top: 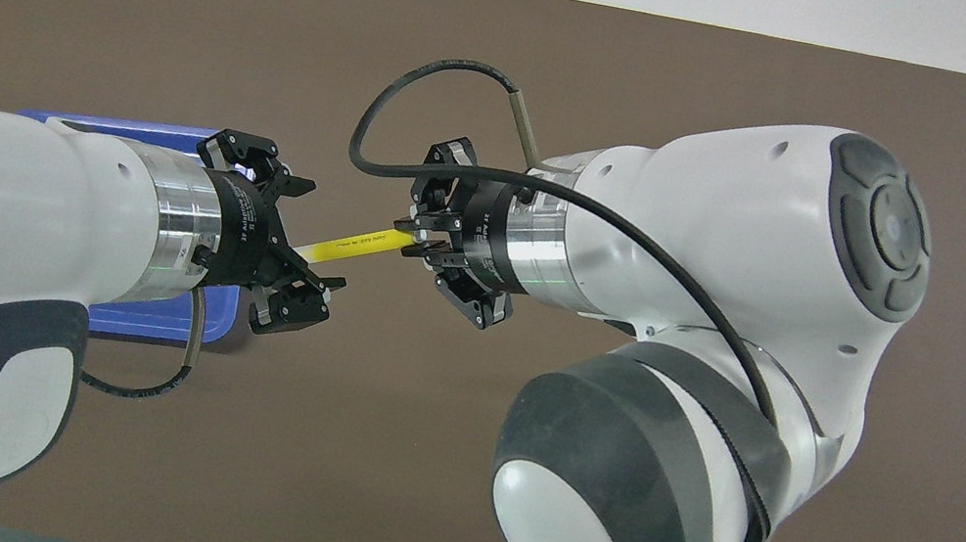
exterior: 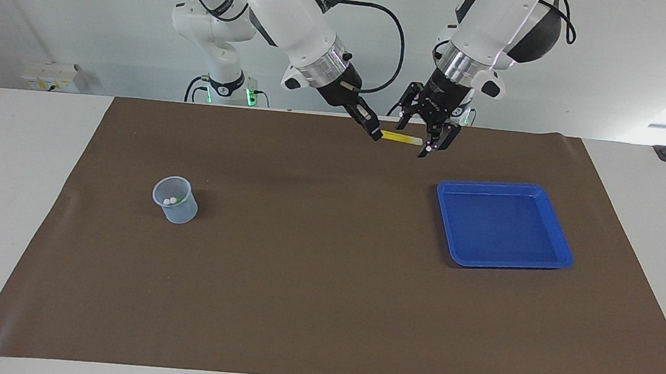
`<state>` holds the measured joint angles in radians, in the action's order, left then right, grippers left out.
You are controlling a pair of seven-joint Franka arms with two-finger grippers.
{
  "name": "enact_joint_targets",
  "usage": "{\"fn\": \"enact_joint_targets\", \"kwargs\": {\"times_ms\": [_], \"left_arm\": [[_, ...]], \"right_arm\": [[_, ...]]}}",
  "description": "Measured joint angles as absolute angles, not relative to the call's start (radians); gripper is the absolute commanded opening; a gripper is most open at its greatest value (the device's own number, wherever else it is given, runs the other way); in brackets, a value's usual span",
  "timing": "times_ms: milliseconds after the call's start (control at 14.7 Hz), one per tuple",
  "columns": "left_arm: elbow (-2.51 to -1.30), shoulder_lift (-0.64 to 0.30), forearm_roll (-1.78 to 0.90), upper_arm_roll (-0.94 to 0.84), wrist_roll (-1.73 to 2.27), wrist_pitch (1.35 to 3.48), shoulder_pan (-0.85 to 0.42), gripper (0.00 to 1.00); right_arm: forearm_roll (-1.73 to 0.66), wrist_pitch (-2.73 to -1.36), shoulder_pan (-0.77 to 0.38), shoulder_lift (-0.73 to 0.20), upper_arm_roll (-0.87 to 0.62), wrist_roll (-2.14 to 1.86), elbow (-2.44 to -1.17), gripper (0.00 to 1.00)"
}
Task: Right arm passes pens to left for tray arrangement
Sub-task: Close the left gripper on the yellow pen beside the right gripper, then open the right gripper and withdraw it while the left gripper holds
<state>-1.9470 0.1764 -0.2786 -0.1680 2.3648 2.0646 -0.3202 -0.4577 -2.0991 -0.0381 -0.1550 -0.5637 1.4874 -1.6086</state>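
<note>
Above the brown mat (exterior: 322, 306) on the table, the right gripper (exterior: 376, 135) is clenched on one end of the yellow pen (exterior: 400, 137), held level. The left gripper (exterior: 427, 140) has its fingers spread around the pen's whitish cap end, not yet closed on it. The blue tray (exterior: 563, 248) lies toward the left arm's end; the cup (exterior: 181, 210) with two more pens stands toward the right arm's end.

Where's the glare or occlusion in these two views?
Facing view: blown-out daylight at the edge toward the left arm's end; soft, faint shadows under the cup and blue tray. Overhead view: the two white arms fill the frame, the left arm hiding most of the tray; the yellow pen between the tools stays sharp.
</note>
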Motion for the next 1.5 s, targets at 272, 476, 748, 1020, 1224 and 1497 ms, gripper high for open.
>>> {"fn": "enact_joint_targets", "kwargs": {"times_ms": [272,476,748,1020,1224,1497], "left_arm": [[-1.951,0.176,-0.279,-0.17,2.353,2.066,-0.324,0.52],[-1.951,0.176,-0.28,-0.17,2.349,2.066,-0.325,0.36],[-1.953,0.177,-0.281,-0.171,2.348,2.066,-0.333,0.0],[-1.959,0.181,-0.284,-0.173,2.326,2.065,-0.337,0.0],[-1.959,0.181,-0.284,-0.172,2.326,2.065,-0.337,0.0],[-1.959,0.181,-0.288,-0.171,2.335,2.067,-0.336,0.0]], "right_arm": [[-0.458,-2.099,-0.038,-0.155,-0.564,1.487,-1.609,0.0],[-0.458,-2.099,-0.039,-0.155,-0.564,1.487,-1.609,0.0],[-0.458,-2.103,-0.039,-0.156,-0.564,1.488,-1.609,0.0],[-0.457,-2.105,-0.037,-0.159,-0.563,1.488,-1.608,0.0],[-0.457,-2.105,-0.037,-0.16,-0.563,1.488,-1.608,0.07],[-0.456,-2.103,-0.038,-0.16,-0.563,1.488,-1.607,1.0]]}}
